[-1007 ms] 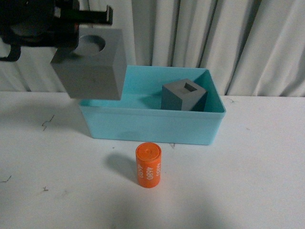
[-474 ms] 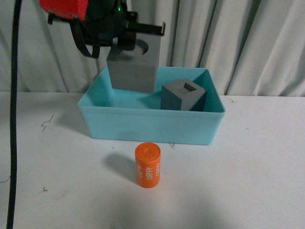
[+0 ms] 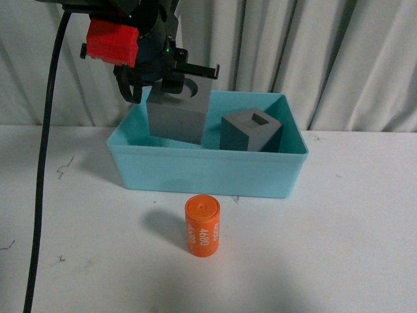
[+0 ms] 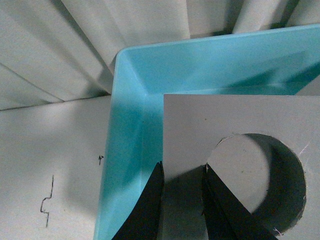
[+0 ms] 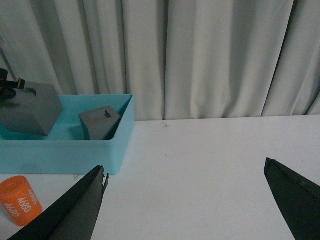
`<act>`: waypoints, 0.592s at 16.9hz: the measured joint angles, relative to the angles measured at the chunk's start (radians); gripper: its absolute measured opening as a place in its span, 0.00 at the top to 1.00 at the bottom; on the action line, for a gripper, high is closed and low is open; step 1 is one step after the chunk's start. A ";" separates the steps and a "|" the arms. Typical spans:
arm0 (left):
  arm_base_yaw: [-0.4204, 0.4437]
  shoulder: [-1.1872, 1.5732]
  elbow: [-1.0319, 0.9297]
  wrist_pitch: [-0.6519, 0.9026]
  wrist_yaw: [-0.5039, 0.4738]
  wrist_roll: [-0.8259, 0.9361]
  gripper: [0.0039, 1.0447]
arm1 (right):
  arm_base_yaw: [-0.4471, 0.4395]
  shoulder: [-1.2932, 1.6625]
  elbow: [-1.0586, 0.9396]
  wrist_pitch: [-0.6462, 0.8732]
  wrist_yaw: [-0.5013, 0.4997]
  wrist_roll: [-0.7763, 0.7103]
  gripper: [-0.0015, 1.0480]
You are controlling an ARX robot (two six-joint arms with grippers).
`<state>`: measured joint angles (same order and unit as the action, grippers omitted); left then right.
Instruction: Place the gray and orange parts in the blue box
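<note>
Holding is confirmed on the left side: the round-recess cube (image 3: 176,116) is clamped by the left gripper (image 4: 183,170) over the left half of the blue box (image 3: 208,173). In the left wrist view the two black fingers (image 4: 149,207) are seen pinching the cube's wall, one on the outer side face and the other inside the round hole. The fingers' roots are cut off by the frame edge. The cube's lower edge is seen within the box walls, but contact with the box floor cannot be told from any view. In the front view most of the gripper body is masked by a red housing (image 3: 111,40) and dark arm parts. A black cable (image 3: 44,169) is hung down the left side.

The square-recess cube (image 3: 251,132) is sat inside the box, to the right of the held cube and close beside it. The two do not touch. Its base is hidden by the box's front wall.

The orange cylinder (image 3: 202,227) is stood upright on the white table (image 3: 345,248), outside the box, near the front wall but apart from it. "4680" can be read on its side; the smaller print above it is not legible. In the right wrist view it is partly cut off at the frame edge.

The right gripper (image 5: 185,167) is spread wide with nothing between the fingers, over bare table and well apart from the box. Only its two fingertips are shown. A pale curtain (image 3: 339,59) is hung behind everything.
</note>
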<state>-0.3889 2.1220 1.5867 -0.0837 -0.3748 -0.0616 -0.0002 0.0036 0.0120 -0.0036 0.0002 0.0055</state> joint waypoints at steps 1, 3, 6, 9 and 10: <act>0.004 0.012 0.015 -0.005 0.000 0.002 0.85 | 0.000 0.000 0.000 0.000 0.000 0.000 0.06; 0.008 0.038 0.035 0.000 -0.001 0.008 0.85 | 0.000 0.000 0.000 0.000 0.000 0.000 0.06; 0.021 0.075 0.040 0.002 0.000 0.010 0.85 | 0.000 0.000 0.000 0.000 0.000 0.000 0.06; 0.037 0.106 0.042 0.003 0.000 0.010 0.83 | 0.000 0.000 0.000 0.000 0.000 0.000 0.06; 0.043 0.108 0.042 0.012 -0.002 0.006 0.69 | 0.000 0.000 0.000 0.000 0.000 0.000 0.06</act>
<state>-0.3462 2.2303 1.6291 -0.0719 -0.3771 -0.0559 -0.0002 0.0036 0.0120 -0.0036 0.0002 0.0055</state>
